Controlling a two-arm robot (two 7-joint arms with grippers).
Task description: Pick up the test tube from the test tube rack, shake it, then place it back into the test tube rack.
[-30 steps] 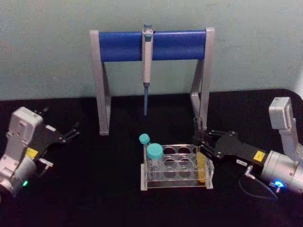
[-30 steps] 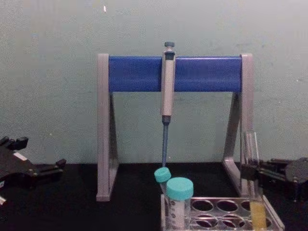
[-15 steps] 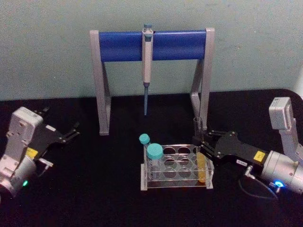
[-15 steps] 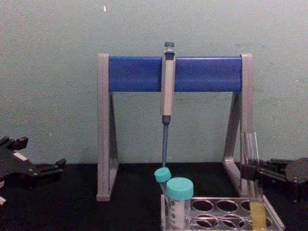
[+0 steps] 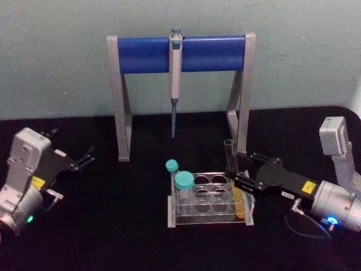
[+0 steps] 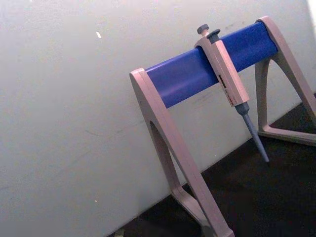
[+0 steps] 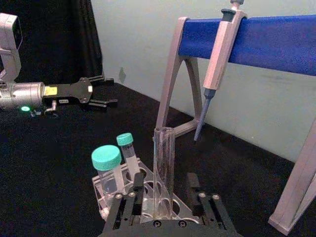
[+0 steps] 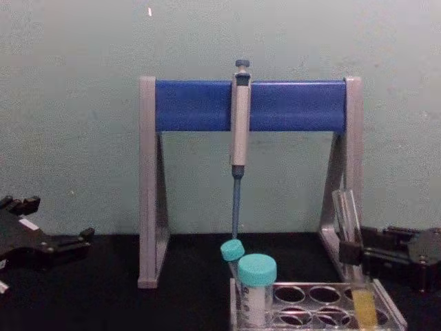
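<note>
The right gripper (image 5: 233, 179) is opening around the test tube (image 5: 234, 180), whose liquid end sits in the test tube rack (image 5: 210, 220) at its right end. The tilted tube could catch the hole rim and drag the rack. The left gripper (image 5: 86, 158) waits open, well apart.

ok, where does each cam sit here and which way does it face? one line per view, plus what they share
Head: high, looking down; both arms show, right gripper around the test tube in the test tube rack, left gripper parked at left.
Chest: low, looking across the table at the pipette stand; both grippers at the edges.
Left wrist: tilted, facing stand and wall.
Right wrist: behind its own fingers, facing tube, rack, stand, the left gripper beyond.
Shared: all see the pipette.
</note>
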